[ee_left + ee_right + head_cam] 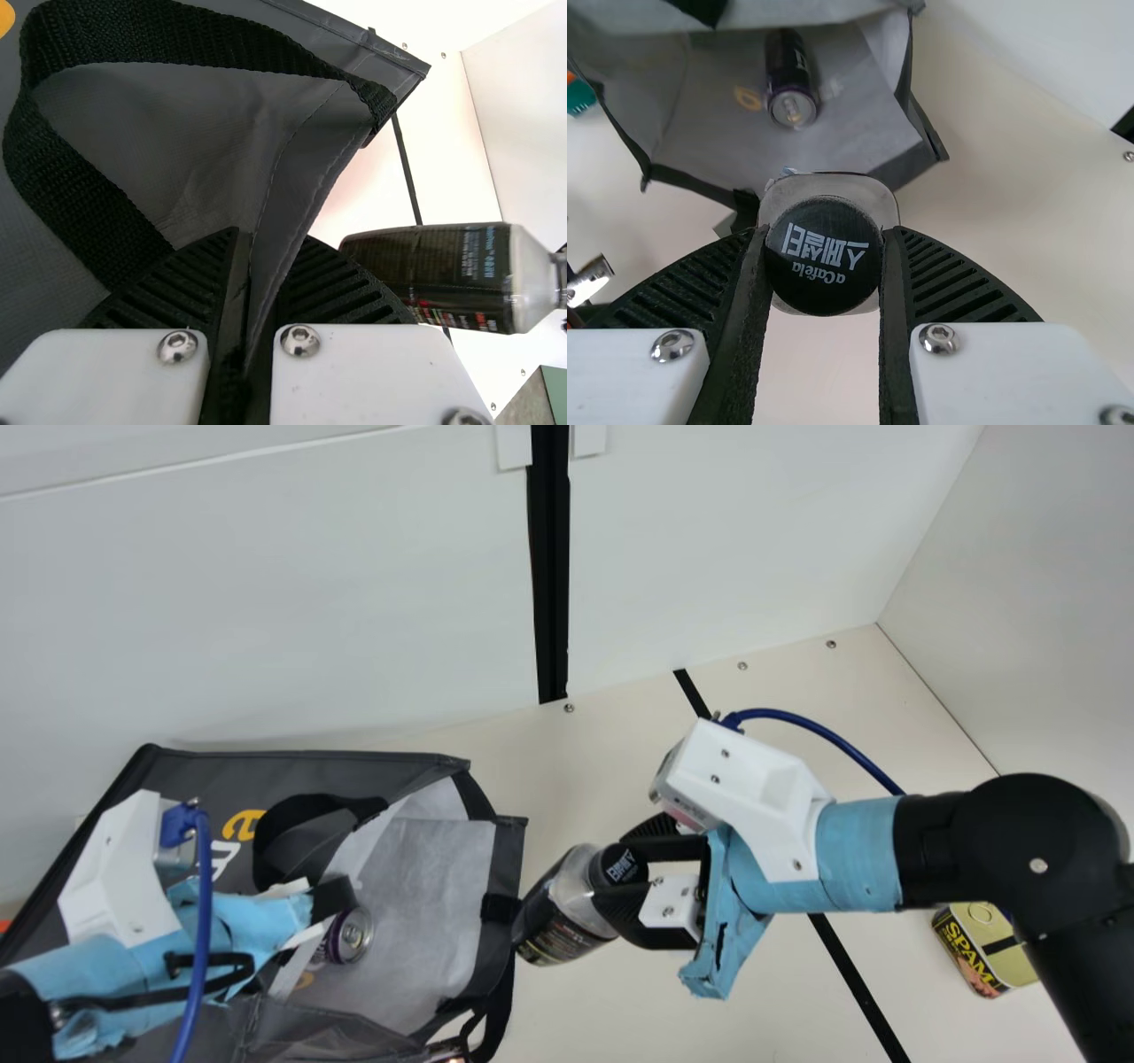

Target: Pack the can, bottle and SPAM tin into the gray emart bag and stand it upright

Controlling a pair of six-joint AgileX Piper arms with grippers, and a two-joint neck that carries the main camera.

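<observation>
The step in hand looks to be loading the bottle [563,912], with the gray emart bag [434,903] lying on its side on the worktop [602,1010], its mouth open towards the right arm. Inside the bag, the can [350,934] lies on the pale lining, its top end facing the mouth, so that part of the packing seems done. The bottle is just beside the bag's mouth, tilted, base end leading; whether it touches the rim I cannot tell. The right tool [611,868] is grasping it near the cap [824,257], one finger on either side. The left tool [266,243] is clenched on a fold of the bag's edge, near the black strap [159,31], and probably serves to hold the mouth open. The SPAM tin [979,948] sits on the worktop well apart from the bag, out past the bottle, and has yet to be packed. The next move calls for the right tool to line the bottle up with the bag's opening and slide it in base first beside the can, while the left tool keeps its grip. The soft rim could catch the base and fold inward, or the bottle could shove the can deeper. The tin would come after, then standing the bag upright.
</observation>
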